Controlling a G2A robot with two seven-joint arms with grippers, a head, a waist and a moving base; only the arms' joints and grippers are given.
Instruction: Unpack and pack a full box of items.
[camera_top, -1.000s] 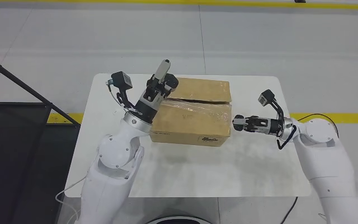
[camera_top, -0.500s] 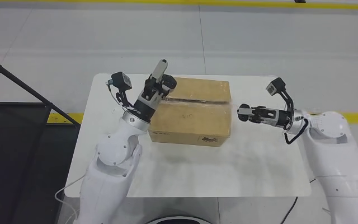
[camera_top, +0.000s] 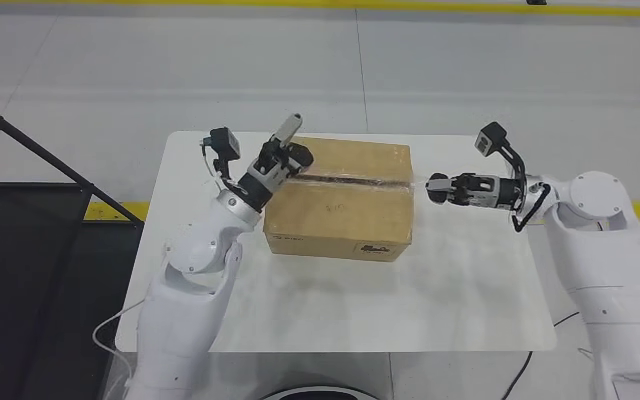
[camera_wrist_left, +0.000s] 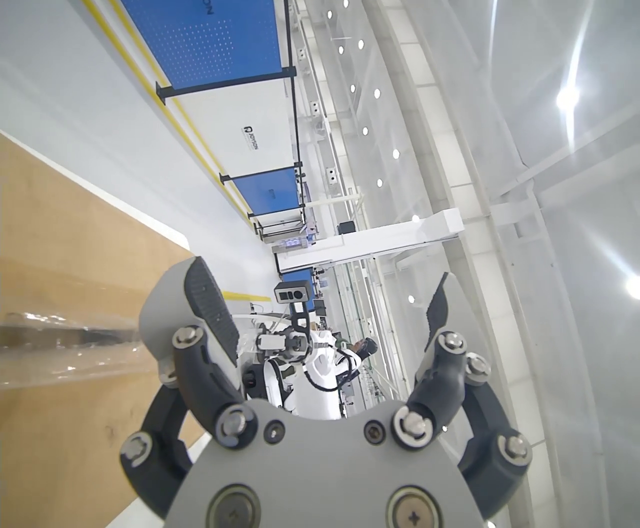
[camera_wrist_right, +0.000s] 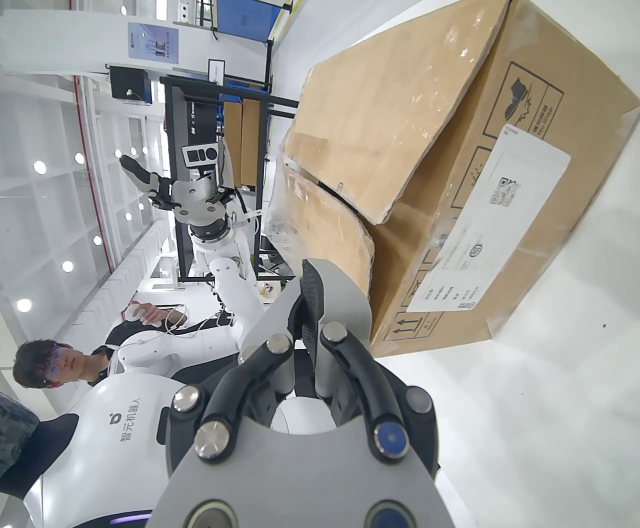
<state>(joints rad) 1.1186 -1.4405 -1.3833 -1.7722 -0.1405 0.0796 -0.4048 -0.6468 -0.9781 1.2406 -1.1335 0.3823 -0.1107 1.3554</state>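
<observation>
A brown cardboard box (camera_top: 345, 200) sits on the white table (camera_top: 450, 300), its top flaps closed under clear tape along the middle seam (camera_top: 350, 178). My left gripper (camera_top: 290, 145) stands open at the box's left end, over the seam, tilted upward; the box top (camera_wrist_left: 45, 280) shows beside its fingers (camera_wrist_left: 210, 305). My right gripper (camera_top: 434, 187) is shut with nothing in it, just off the box's right end at top height. In the right wrist view the box (camera_wrist_right: 450, 175) shows its slightly lifted flap edges and a white label (camera_wrist_right: 490, 220).
Bare table surface lies in front of the box and under my right arm. A black panel (camera_top: 40, 270) stands beside the table's left edge. A yellow floor line (camera_top: 590, 210) runs behind the table.
My right gripper has risen, staying just off the box's right end. My left gripper shifted slightly at the seam, staying open.
</observation>
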